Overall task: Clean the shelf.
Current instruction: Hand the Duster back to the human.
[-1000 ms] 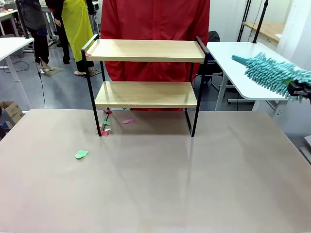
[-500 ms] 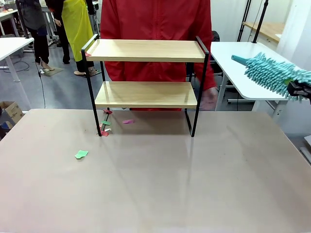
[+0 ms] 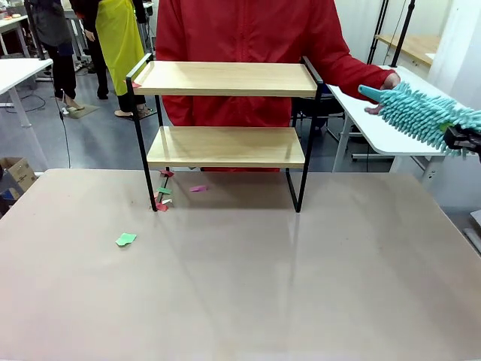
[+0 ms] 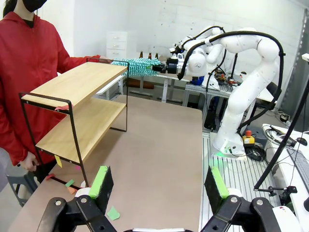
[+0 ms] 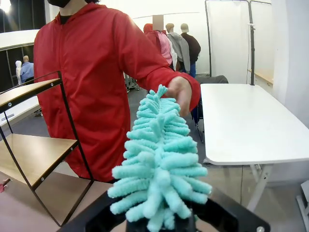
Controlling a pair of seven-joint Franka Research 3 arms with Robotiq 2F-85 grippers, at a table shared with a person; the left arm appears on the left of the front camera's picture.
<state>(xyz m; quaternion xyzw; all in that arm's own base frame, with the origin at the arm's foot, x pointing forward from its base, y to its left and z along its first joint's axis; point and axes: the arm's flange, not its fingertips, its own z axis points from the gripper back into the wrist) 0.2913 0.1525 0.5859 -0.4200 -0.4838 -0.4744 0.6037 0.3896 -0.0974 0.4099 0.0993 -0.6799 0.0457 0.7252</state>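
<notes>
Shelf (image 3: 225, 113) of pale wood, black frame; right gripper (image 3: 460, 138) clamped on fluffy teal duster (image 3: 421, 113); left gripper (image 4: 159, 186) spread wide, holding nothing.

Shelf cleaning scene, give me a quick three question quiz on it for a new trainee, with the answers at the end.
1. True or false: the right gripper is shut on the teal duster.
2. Where do the paper scraps lie? A) top board B) table by the shelf's leg C) white side table
3. What is the person's hand reaching toward?

Key: 1 true. 2 B. 3 the duster's tip.
</notes>
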